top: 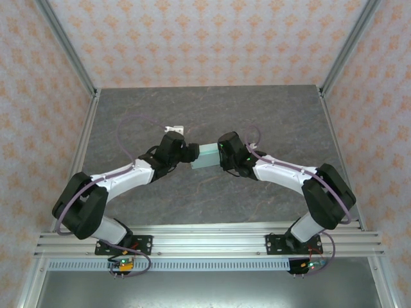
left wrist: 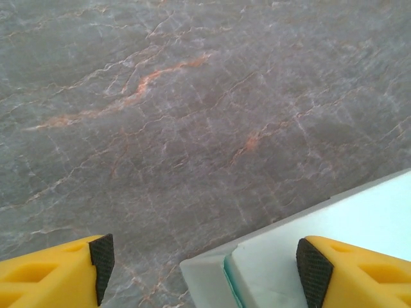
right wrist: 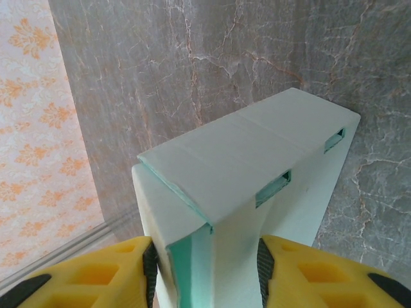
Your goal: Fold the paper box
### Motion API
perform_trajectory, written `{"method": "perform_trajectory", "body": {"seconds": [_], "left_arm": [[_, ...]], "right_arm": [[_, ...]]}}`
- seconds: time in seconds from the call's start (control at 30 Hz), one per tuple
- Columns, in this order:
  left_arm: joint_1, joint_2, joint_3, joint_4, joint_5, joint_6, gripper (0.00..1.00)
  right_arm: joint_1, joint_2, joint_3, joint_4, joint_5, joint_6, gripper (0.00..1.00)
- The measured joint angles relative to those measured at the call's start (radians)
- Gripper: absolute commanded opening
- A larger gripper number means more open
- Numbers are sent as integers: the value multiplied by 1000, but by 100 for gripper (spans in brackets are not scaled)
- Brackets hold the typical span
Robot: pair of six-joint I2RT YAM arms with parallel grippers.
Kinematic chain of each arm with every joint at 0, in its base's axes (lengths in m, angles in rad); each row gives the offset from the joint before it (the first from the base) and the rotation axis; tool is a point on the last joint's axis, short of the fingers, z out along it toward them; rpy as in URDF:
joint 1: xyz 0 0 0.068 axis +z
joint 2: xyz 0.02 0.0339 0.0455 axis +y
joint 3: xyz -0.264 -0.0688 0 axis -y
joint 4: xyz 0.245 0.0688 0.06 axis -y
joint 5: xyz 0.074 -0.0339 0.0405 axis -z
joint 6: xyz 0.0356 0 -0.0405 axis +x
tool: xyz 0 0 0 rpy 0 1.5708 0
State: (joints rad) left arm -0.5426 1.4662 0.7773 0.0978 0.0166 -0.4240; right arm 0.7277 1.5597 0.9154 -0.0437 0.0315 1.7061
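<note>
Right claw: the right claw [right wrist: 205, 273] is clamped on the paper box [right wrist: 257, 154], its jaws at a middling width set by the box's thickness. The black pads [right wrist: 149, 269] press on the two broad faces near one end.
Left claw: the left claw [left wrist: 207, 266] stands wide and grips nothing. A corner of the box reaches in between its fingers [left wrist: 313, 273], close to the right-hand one and well apart from the other. Whether that finger touches the card cannot be told.
Box position: it is held between the two claws over the middle of the table [top: 205, 115], with its long edge turned up toward the right wrist camera.
Box state: it reads as a shallow closed rectangle of pale mint card, with a darker green showing at the cut edges.
Closure: two slots [right wrist: 273, 190] show along the top fold. Whether the tabs are fully seated in them cannot be told.
Why held so: one claw likely steadies the body so the other can press or tuck an end. The wide left claw suggests it is placed to approach the free end.
Progress: judged from the shape, most folds look done.
Writing: no print, brand or label shows on the box. The wall [right wrist: 32, 96] carries only an orange ornament pattern.
</note>
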Motion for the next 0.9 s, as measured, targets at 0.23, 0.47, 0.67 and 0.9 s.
{"method": "perform_trajectory", "body": {"seconds": [0.23, 0.47, 0.67, 0.9], "left_arm": [[-1, -45, -188, 261, 3, -48, 75], [0, -45, -195, 278, -6, -46, 75], [-1, -33, -195, 297, -14, -47, 75], [0, -33, -196, 299, -37, -47, 75]], "right_arm": [[-6, 21, 17, -10, -10, -37, 55], [-49, -8, 74, -151, -42, -84, 62], [-55, -86, 108, -221, -6, -146, 63], [-62, -3, 27, -131, -48, -159, 66]]}}
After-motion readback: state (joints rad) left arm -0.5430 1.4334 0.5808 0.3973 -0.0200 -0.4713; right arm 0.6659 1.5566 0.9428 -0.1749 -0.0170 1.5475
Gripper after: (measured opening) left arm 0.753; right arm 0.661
